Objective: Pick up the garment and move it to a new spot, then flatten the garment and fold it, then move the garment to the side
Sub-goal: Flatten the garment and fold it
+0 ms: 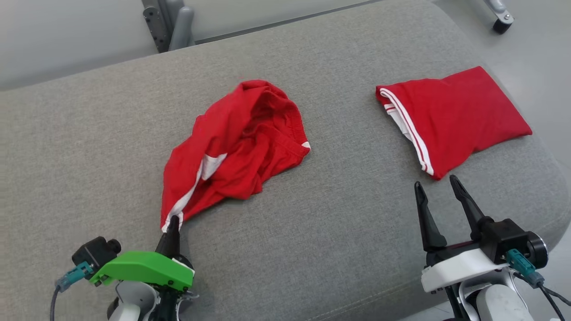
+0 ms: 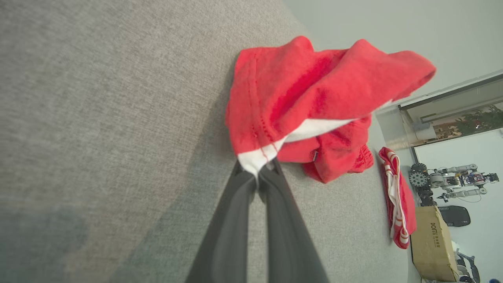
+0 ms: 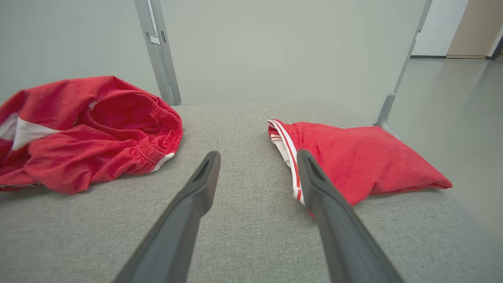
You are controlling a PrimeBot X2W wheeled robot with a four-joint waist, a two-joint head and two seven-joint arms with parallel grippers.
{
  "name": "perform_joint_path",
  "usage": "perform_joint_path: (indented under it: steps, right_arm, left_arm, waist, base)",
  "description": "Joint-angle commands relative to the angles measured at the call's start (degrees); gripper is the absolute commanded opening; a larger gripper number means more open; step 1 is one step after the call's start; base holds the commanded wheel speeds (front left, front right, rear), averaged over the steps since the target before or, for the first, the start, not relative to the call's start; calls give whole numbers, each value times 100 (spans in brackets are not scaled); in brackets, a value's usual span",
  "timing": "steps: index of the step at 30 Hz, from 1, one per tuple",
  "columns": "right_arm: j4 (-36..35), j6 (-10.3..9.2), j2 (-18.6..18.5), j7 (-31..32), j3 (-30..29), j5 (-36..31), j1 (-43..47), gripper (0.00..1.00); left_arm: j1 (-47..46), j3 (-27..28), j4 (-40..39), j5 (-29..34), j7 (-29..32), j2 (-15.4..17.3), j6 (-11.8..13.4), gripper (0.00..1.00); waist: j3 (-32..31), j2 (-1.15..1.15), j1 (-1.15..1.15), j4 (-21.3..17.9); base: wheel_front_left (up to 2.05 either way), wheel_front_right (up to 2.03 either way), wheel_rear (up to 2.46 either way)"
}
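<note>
At the near left, the left tool (image 1: 173, 220) is closed tight, its two dark fingers pinching a white-trimmed corner of the crumpled red shorts (image 1: 241, 142). In the left wrist view that white hem sits right between the fingertips, and the cloth rises from there in a loose fold. The rest of the shorts lies in a rumpled heap on the grey fabric cushion (image 1: 89, 133), left of the middle. The elastic waistband gapes open towards the right, and a white panel shows among the folds.

Further right, well apart from the heap, a second red garment (image 1: 459, 116) lies folded flat near the cushion's right edge, its white-striped hem turned towards the middle.

At the near right, the right tool (image 1: 435, 180) has its fingers spread wide with nothing between them. They point up the cushion, the tips just short of the folded garment's near corner. In the right wrist view its right-hand finger crosses in front of the striped hem.

Beyond the cushion stand a grey metal post (image 3: 159, 51) and, on the floor, a cardboard box (image 2: 432, 243).
</note>
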Motion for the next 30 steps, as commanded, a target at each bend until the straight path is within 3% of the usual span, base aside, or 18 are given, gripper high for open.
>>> perform_joint_path:
  steps: [1, 3, 4, 5, 6, 7, 8, 11, 16, 20, 25, 30]
  right_arm:
    - [-3, -9, -5, -16, 8, -63, -48, 100]
    - [-4, -9, -5, -16, 16, -98, -46, 100]
    - [-18, -9, -5, -16, 6, -163, 5, 100]
    - [-18, -9, -5, -16, 6, -163, 5, 100]
    - [-14, -9, -4, -16, 13, -185, 26, 100]
    - [-12, -9, -5, -16, 16, -202, 45, 100]
    - [-10, -9, -6, -16, 16, -208, 62, 100]
    - [-7, -9, -5, -16, 10, -225, 98, 100]
    - [-38, -9, -5, -16, -65, -197, 209, 100]
    - [-42, -9, -6, -16, -100, -151, 289, 100]
    - [-39, -9, -5, -16, -29, -84, 208, 100]
    - [-38, -9, -5, -16, 19, -15, 150, 100]
  left_arm:
    - [53, -24, 106, -68, -78, -83, -107, 0]
    - [44, -55, 163, -70, -90, -127, -156, 0]
    - [-37, -146, 289, 42, -179, -180, -287, 23]
    - [-37, -146, 289, 42, -179, -180, -287, 23]
    - [-71, -205, 301, 134, -207, -152, -300, 47]
    - [-93, -270, 292, 226, -235, -115, -311, 93]
    - [-99, -342, 257, 352, -243, -57, -313, 100]
    - [-17, -604, 28, 894, -208, 358, -182, 100]
    - [170, -821, -628, 2071, -157, 1384, 592, 100]
    - [53, -1029, -1570, 2412, 176, 1679, 792, 100]
    - [-635, -1662, -1936, 2853, 771, 1549, 646, 100]
    - [-1785, -2364, -1425, 3382, 1189, 1030, 303, 100]
  waist:
    - [29, 0, 0, 230]
    - [24, 0, 0, 274]
    - [-19, 0, 0, 387]
    - [-19, 0, 0, 387]
    - [-30, 0, 0, 410]
    - [-42, 0, 0, 426]
    - [-54, 0, 0, 436]
    - [-94, 0, 0, 432]
    - [-131, 0, 0, 362]
    - [-139, 0, 0, 308]
    - [-73, 0, 0, 211]
    - [25, 0, 0, 116]
  base:
    - [0, 0, 0]
    - [0, 0, 0]
    - [0, 0, 0]
    - [0, 0, 0]
    - [0, 0, 0]
    - [0, 0, 0]
    - [0, 0, 0]
    - [0, 0, 0]
    - [0, 0, 0]
    - [0, 0, 0]
    - [0, 0, 0]
    - [0, 0, 0]
